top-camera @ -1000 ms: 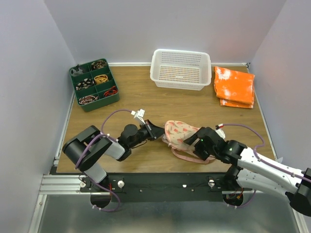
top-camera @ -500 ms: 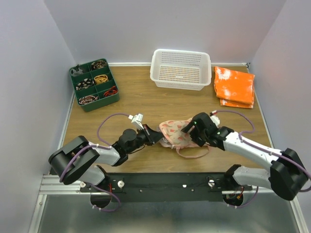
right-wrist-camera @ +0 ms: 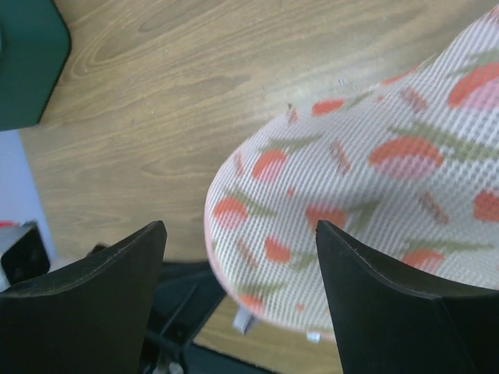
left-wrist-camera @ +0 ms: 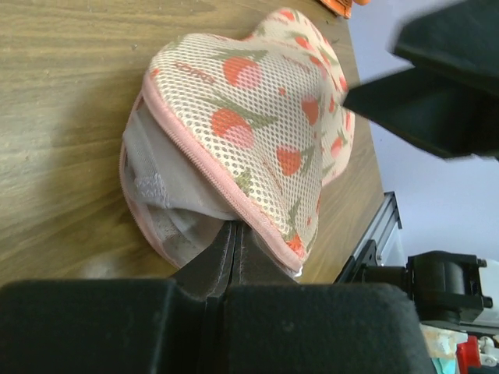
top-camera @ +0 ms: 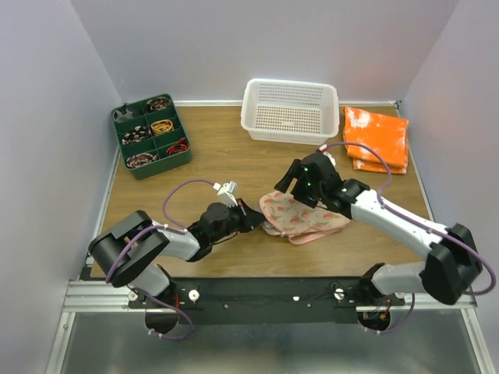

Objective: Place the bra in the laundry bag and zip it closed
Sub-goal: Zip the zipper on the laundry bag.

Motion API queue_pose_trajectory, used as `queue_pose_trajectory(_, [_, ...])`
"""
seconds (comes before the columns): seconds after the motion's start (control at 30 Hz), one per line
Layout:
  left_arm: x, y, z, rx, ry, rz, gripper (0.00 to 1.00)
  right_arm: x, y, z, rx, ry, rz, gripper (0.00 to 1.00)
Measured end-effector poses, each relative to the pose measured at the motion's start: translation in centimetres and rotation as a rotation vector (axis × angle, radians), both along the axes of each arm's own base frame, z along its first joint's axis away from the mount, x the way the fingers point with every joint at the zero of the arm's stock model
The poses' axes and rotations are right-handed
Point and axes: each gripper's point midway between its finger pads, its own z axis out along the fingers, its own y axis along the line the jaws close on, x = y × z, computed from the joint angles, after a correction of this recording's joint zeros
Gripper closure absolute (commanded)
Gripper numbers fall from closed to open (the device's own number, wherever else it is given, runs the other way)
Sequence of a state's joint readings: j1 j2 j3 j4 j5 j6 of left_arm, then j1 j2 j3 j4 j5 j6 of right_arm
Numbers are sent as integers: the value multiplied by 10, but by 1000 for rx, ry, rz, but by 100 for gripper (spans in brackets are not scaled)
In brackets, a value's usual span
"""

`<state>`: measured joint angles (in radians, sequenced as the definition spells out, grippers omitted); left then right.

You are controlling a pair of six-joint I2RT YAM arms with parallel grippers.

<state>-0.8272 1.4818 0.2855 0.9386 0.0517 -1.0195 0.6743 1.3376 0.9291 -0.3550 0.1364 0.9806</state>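
The laundry bag [top-camera: 302, 215], pale pink mesh with a red and green fruit print, lies on the table with its lid folded down. In the left wrist view the bag [left-wrist-camera: 257, 117] gapes at its near end. There the grey bra [left-wrist-camera: 160, 199] shows inside, under the pink rim. My left gripper [top-camera: 254, 221] is shut on the bag's left end, its fingertips [left-wrist-camera: 234, 234] pinched at the rim. My right gripper [top-camera: 299, 176] hovers open over the bag's far edge. In its wrist view the bag [right-wrist-camera: 374, 195] fills the space between the fingers [right-wrist-camera: 101, 296], apart from both.
A white perforated basket [top-camera: 290, 111] stands at the back centre. An orange-and-white folded cloth [top-camera: 376, 139] lies at the back right. A green compartment tray [top-camera: 150, 136] with small items sits at the back left. Walls close in both sides.
My right gripper swung from the bag's near right side over to its far edge. The bag's raised lid came down and the bag now lies flatter. The left gripper kept its hold.
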Motion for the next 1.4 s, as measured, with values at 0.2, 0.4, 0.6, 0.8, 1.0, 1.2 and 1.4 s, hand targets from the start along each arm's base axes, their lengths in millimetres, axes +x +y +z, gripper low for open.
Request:
queue_pose_trajectory(0.2, [15, -16, 4, -5, -7, 0, 100, -46, -27, 21, 141, 20, -71, 14])
queue_pose_trajectory(0.4, [23, -26, 2, -12, -4, 0, 100, -81, -68, 10, 158, 97, -241, 14])
queue_pose_trajectory(0.6, [20, -23, 1, -16, 3, 3, 100, -76, -121, 20, 49, -10, -449, 17])
queue_pose_trajectory(0.8, [19, -22, 3, -20, -2, 2, 100, -48, -90, 14, -42, 2, -318, 23])
queue_pose_trajectory(1.0, [21, -23, 6, -26, -8, 2, 100, -36, -36, -7, -65, 83, -49, 24])
queue_pose_trajectory(1.2, [21, -25, 4, -25, -5, -1, 100, -21, -1, 8, -56, 41, 150, 24])
queue_pose_trajectory(1.4, [22, -27, 2, -24, -3, -5, 100, 0, 21, 18, -98, 5, 267, 25])
